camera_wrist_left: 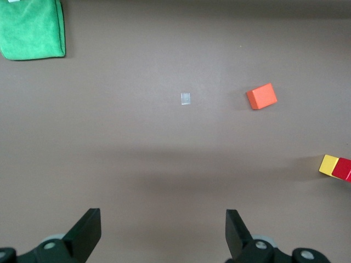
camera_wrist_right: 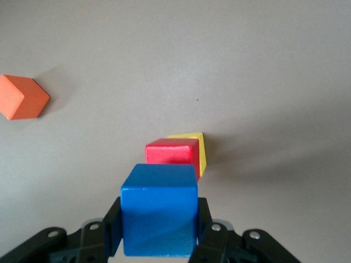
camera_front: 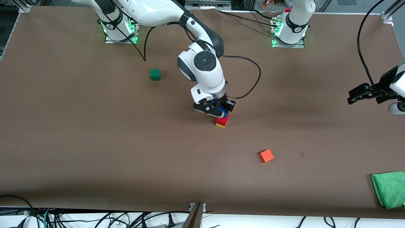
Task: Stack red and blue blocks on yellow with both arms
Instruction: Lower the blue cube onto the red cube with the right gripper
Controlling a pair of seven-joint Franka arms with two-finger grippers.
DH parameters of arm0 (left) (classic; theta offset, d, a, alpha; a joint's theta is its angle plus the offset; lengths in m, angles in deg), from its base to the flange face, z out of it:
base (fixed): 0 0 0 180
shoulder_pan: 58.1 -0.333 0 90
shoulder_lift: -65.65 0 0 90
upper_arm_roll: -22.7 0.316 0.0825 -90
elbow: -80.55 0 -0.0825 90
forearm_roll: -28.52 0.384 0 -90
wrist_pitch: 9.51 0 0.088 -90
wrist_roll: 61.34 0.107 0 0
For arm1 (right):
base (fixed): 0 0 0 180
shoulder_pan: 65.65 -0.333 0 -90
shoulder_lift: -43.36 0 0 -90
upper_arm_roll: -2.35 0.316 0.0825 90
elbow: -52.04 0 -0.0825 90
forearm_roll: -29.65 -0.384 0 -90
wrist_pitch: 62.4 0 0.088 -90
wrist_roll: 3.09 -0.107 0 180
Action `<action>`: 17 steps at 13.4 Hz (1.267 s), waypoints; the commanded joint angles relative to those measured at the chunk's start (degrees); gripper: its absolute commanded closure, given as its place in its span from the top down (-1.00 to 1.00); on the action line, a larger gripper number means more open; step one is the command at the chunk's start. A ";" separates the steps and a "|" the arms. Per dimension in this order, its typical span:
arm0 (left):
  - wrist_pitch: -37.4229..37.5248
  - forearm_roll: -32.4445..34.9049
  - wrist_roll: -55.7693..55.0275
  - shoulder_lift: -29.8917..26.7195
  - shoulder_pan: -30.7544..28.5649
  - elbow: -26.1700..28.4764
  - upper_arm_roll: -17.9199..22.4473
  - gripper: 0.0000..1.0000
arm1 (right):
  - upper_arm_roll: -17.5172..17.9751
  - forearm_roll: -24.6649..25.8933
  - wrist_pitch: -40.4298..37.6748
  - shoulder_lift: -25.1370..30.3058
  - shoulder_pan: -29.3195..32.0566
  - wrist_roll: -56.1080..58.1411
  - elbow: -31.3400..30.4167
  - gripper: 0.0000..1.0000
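Holding blue block [camera_wrist_right: 159,210] upright, over red block [camera_wrist_right: 171,151]

Two glossy white Franka arms with black joints

Right arm [camera_front: 202,68] shows a round grey joint cap and looping black cable; left arm [camera_front: 394,84] ends in black; both bases glow green; black angular gripper fingers [camera_wrist_left: 88,233].
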 commanded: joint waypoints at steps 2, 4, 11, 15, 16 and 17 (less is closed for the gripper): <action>0.53 -0.51 1.01 0.07 0.70 0.47 1.10 1.00 | -0.90 1.24 1.66 -2.88 -1.07 -1.20 3.55 -0.57; 0.53 -0.68 0.93 0.24 0.70 0.47 1.10 1.00 | -0.81 2.29 2.02 -3.23 -1.07 -1.02 3.55 -0.56; 0.53 -0.60 0.93 0.24 0.43 0.47 1.10 1.00 | -0.89 2.91 3.07 -3.67 -1.07 -0.67 3.55 0.10; 0.53 -0.60 1.10 0.24 0.17 0.47 1.19 1.00 | -0.72 4.14 3.07 -3.67 -1.07 -0.58 3.55 0.34; 0.53 -0.68 1.28 0.24 0.08 0.47 1.19 1.00 | -0.72 4.14 2.99 -3.67 -1.07 -0.58 3.55 0.35; 0.53 -0.77 1.37 0.24 0.08 0.47 1.19 1.00 | -0.72 4.14 2.98 -3.67 -1.07 -0.58 3.55 0.35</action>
